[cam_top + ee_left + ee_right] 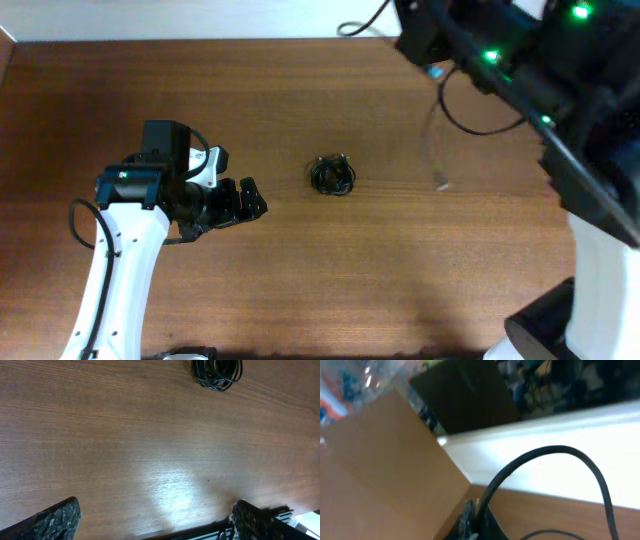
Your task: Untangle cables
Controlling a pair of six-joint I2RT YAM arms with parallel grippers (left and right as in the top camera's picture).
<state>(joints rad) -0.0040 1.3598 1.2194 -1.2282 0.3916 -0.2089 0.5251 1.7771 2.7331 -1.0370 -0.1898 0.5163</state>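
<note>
Left end effector (243, 201) hovers low over the near-left part of the counter (300, 290). Its two fingers (57, 521) are spread as wide as they go, with nothing between them but bare wood. It points mostly down, at the bare wood. That pose suits a reach that pins or pinches the bundle while the other arm pulls.

A little farther in and to the right, near the middle of the counter, the cable knot lies as one small, tight black clump. The left wrist view shows it as several thin loops wound on each other, well apart from the open fingers. No plug end can be made out in it.

Farther right, a faint thin strand hangs down toward the wood with a small pale tip at its low end. It is too blurred to say where it starts.

Right end effector (471, 524) is raised high at the far right, with its fingers closed. A loose cable (555, 449) rises from right at those fingers and arcs over to the right, so the grip appears to be on it. Holding it up there probably keeps that cord clear of the clump. Beyond the far edge sit a cardboard box (375, 475) and a white ledge (545, 455).
</note>
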